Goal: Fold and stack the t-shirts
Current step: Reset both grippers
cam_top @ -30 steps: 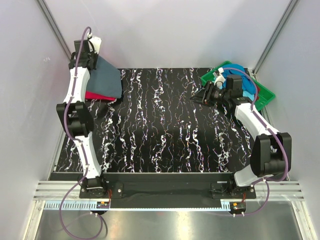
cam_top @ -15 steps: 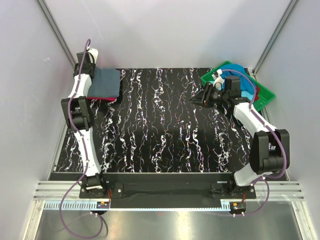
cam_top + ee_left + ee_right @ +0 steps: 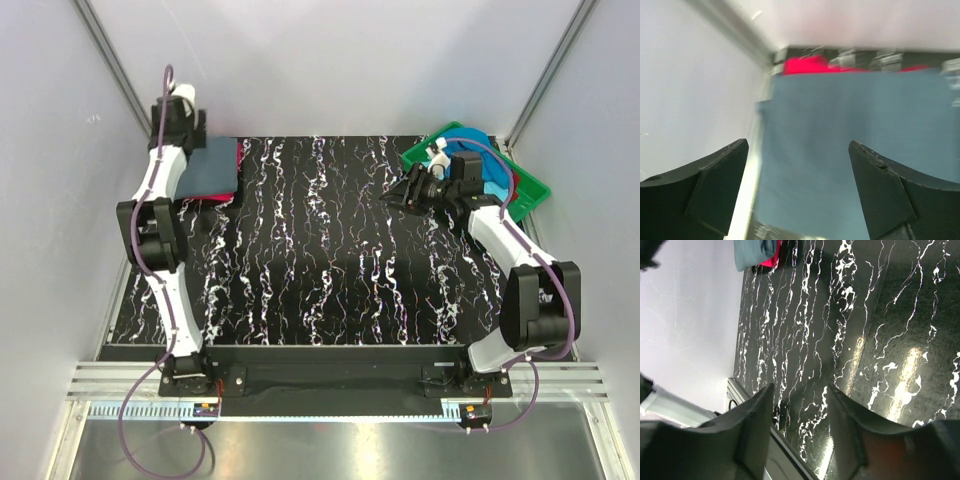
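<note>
A folded slate grey-blue t-shirt (image 3: 212, 166) lies at the table's far left on top of a bright red-pink t-shirt (image 3: 233, 152), whose edges stick out. My left gripper (image 3: 188, 130) hovers over the stack's far-left edge. In the left wrist view, that left gripper (image 3: 798, 145) is open and empty above the grey-blue t-shirt (image 3: 850, 115), with the red-pink t-shirt (image 3: 807, 65) beyond. My right gripper (image 3: 393, 196) hangs open and empty over bare table, left of the tray. The right wrist view shows this right gripper (image 3: 801, 389) with only the tabletop between its fingers.
A green plastic tray (image 3: 532, 190) at the far right corner holds bunched turquoise and blue cloth (image 3: 492, 170). The black marbled tabletop (image 3: 330, 250) lies between the stack and the tray. Walls and metal posts close in the left, right and back.
My left gripper has opened and let go of the grey-blue t-shirt, which has dropped flat onto the red-pink one. The left arm dipped slightly. The right jaws widened slightly.
</note>
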You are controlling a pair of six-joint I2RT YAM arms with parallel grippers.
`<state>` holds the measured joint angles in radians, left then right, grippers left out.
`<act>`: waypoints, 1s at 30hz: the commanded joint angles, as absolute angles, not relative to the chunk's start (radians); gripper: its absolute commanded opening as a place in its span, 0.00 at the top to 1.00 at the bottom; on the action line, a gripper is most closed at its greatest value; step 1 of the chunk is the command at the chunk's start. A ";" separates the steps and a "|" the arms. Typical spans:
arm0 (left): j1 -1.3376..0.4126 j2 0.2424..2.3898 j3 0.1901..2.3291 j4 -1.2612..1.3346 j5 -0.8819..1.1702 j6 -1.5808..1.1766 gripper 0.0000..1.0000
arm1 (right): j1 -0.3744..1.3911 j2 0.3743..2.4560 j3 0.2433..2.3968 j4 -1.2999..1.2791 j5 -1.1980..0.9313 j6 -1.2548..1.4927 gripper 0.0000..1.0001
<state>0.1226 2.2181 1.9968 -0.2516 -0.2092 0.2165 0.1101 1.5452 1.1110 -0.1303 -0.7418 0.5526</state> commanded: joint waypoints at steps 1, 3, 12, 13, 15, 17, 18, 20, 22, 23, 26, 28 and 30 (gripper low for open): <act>0.022 2.004 1.985 -0.276 -0.111 0.083 0.11 | 0.109 1.474 1.123 -0.156 -0.704 0.566 0.44; -0.038 1.903 1.950 -0.336 -0.031 0.004 0.02 | 0.109 1.448 1.137 -0.198 -0.692 0.557 0.11; -0.268 1.433 1.447 -0.348 0.221 -0.155 0.01 | 0.109 1.270 1.198 -0.494 -0.499 0.466 0.00; -0.278 1.354 1.378 -0.348 0.230 -0.167 0.01 | 0.109 1.255 1.193 -0.497 -0.458 0.475 0.00; -0.288 1.267 1.313 -0.345 0.287 -0.207 0.01 | 0.106 1.218 1.177 -0.500 -0.439 0.502 0.00; -0.296 1.168 1.234 -0.347 0.348 -0.227 0.01 | 0.109 1.192 1.157 -0.505 -0.430 0.523 0.00; -0.298 1.142 1.189 -0.347 0.374 -0.236 0.01 | 0.109 1.163 1.146 -0.505 -0.428 0.525 0.00; -0.298 1.073 1.146 -0.350 0.405 -0.245 0.01 | 0.109 1.132 1.120 -0.506 -0.419 0.523 0.00; -0.298 1.030 1.088 -0.353 0.406 -0.255 0.01 | 0.109 1.085 1.106 -0.505 -0.408 0.519 0.00; -0.298 0.999 1.072 -0.354 0.408 -0.256 0.01 | 0.109 1.068 1.091 -0.505 -0.403 0.517 0.00; -0.298 0.967 1.029 -0.350 0.399 -0.259 0.01 | 0.107 1.020 1.071 -0.503 -0.380 0.511 0.00; -0.296 0.951 1.014 -0.338 0.403 -0.261 0.01 | 0.110 1.008 1.066 -0.505 -0.376 0.505 0.00; -0.298 0.943 1.006 -0.330 0.405 -0.261 0.01 | 0.109 1.005 1.060 -0.503 -0.380 0.506 0.00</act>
